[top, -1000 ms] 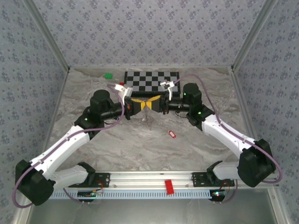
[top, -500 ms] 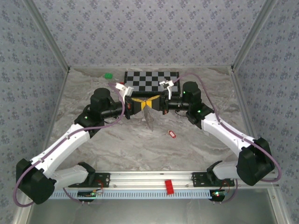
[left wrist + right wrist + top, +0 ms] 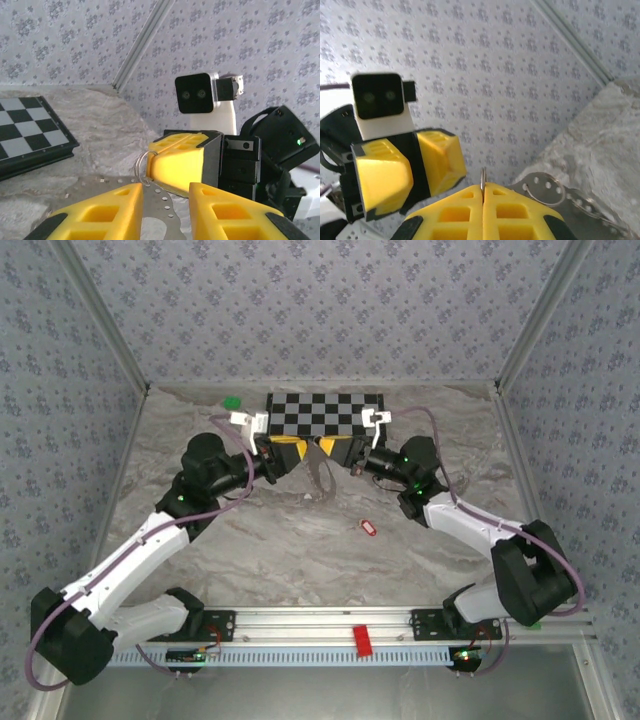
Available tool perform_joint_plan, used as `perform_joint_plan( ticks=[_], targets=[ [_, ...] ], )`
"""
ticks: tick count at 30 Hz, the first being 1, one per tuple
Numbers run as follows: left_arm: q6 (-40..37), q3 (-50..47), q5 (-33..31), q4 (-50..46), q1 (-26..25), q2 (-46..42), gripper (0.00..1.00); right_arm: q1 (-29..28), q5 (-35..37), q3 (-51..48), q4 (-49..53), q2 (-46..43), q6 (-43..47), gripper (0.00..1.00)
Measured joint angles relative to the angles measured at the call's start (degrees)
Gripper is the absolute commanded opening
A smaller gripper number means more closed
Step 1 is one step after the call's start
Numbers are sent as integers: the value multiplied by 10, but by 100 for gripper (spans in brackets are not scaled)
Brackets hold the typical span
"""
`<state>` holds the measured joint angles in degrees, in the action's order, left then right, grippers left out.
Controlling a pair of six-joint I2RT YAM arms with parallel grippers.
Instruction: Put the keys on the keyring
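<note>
right gripper point(image 3: 483, 189): yellow fingers pressed together, pinching the thin metal edge of the keyring point(image 3: 320, 478), a floppy grey semi-transparent loop. In the top view it hangs down from that pinch, over the table, just in front of the black-and-white chessboard point(image 3: 325, 412). left gripper point(image 3: 165, 190): yellow fingers apart, facing the right gripper, just beside it. A grey perforated part of the loop shows in the gap; can't tell if it touches. A tiny flat red tag with a white centre lies on the marbled grey table point(image 3: 250, 550), well apart from both grippers, nearer the right arm. small green block point(image 3: 232, 401) sits left of the board.
</note>
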<state>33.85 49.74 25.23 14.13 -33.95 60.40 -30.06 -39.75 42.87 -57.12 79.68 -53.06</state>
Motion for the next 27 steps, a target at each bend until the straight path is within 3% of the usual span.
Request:
perform_joint_plan(
  ticks=[11, 27],
  targets=[
    [47, -5, 12, 92, 0, 35, 30, -8, 44, -10, -156, 29, -66, 0],
    [68, -5, 59, 136, 0, 57, 28, -17, 37, -10, -172, 34, -71, 0]
  ],
)
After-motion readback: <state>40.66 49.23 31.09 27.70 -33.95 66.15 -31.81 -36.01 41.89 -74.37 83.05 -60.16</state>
